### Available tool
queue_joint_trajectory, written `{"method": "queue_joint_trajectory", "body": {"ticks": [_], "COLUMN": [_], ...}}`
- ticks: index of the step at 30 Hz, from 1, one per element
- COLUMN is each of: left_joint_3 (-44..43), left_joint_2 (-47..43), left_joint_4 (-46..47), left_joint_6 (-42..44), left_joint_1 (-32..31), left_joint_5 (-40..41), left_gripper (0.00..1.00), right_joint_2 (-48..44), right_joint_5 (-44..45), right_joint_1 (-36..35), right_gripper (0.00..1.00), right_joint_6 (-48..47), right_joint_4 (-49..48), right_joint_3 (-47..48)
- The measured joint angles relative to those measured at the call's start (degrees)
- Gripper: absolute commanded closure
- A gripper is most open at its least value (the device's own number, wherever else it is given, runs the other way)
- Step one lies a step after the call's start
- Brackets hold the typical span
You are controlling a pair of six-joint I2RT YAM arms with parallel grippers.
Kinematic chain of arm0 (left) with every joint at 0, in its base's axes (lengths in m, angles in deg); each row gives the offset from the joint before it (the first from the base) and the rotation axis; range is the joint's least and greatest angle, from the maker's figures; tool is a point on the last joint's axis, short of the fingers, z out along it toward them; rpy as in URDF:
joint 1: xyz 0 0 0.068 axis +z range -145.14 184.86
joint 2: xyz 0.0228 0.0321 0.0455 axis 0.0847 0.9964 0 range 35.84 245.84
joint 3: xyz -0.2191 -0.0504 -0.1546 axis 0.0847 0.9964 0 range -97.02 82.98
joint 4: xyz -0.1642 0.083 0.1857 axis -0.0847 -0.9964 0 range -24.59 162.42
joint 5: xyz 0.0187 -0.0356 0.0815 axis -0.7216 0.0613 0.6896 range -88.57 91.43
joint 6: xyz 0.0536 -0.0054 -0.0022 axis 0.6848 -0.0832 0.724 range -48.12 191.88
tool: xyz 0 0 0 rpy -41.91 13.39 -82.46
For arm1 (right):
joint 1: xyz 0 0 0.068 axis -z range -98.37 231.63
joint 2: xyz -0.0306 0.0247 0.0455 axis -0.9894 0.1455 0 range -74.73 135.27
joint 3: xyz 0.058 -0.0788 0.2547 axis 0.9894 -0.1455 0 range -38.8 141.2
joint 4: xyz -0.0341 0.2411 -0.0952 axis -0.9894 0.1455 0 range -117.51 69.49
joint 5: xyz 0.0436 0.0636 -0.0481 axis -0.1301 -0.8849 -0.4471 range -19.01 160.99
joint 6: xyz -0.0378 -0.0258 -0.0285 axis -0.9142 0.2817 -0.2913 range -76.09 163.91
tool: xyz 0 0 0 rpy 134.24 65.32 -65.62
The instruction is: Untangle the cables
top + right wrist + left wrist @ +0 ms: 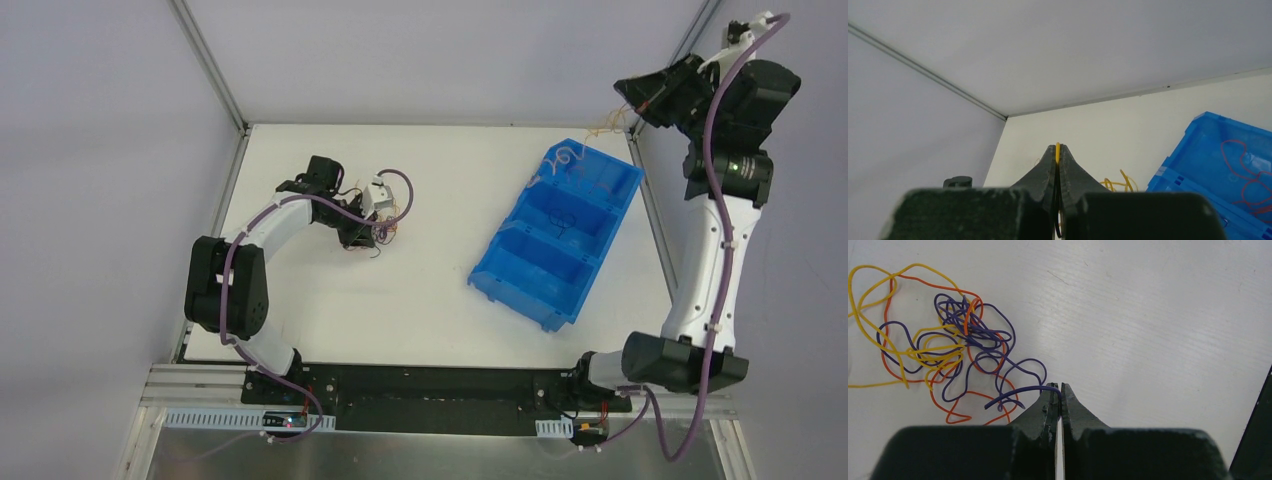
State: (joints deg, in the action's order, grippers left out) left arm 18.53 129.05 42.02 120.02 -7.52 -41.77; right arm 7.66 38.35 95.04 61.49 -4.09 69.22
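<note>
The left gripper has its jaws closed flat on the free end of a purple wire, pinched right at the tips. In the wrist view that strand leaves the tips to the left, then droops to a loose end near the tangle of the cables, yellow, orange and purple loops knotted loosely together on the white table.

What matters for the next move is that the knot lies up and to the left of the fingertips, with bare table to their right. A pull would probably have to go rightward, away from the knot, along the line of the held strand. The purple wire winds through several orange and yellow loops, so the whole clump may drag along instead of letting go.

The right gripper is raised beyond the far right corner, jaws shut on a yellow wire (its lower loops hang below). It is well apart from the tangle, beyond the blue bin, which holds a few loose wires. The left arm is much the nearer and has nothing to pin the clump.
</note>
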Motion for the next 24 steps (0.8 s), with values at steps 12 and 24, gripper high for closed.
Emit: {"method": "queue_joint_trajectory", "body": {"ticks": [12, 24], "left_joint_3": [0.0, 0.0], "left_joint_2": [0.0, 0.0], "left_joint_4": [2.2, 2.7], "left_joint_6": [-5.5, -6.9], "left_joint_1": [-0.1, -1.2], "left_joint_5": [1.5, 1.7], "left_gripper": [1.00, 1.00], "right_joint_2": [-19.1, -25.2], "right_joint_5": [-12.3, -11.7], "right_joint_1": [0.0, -0.8], "right_gripper": [1.00, 1.00], "right_joint_6": [-4.0, -13.3], "right_joint_4": [8.1, 16.9], "right_joint_3": [-13.4, -31.3]}}
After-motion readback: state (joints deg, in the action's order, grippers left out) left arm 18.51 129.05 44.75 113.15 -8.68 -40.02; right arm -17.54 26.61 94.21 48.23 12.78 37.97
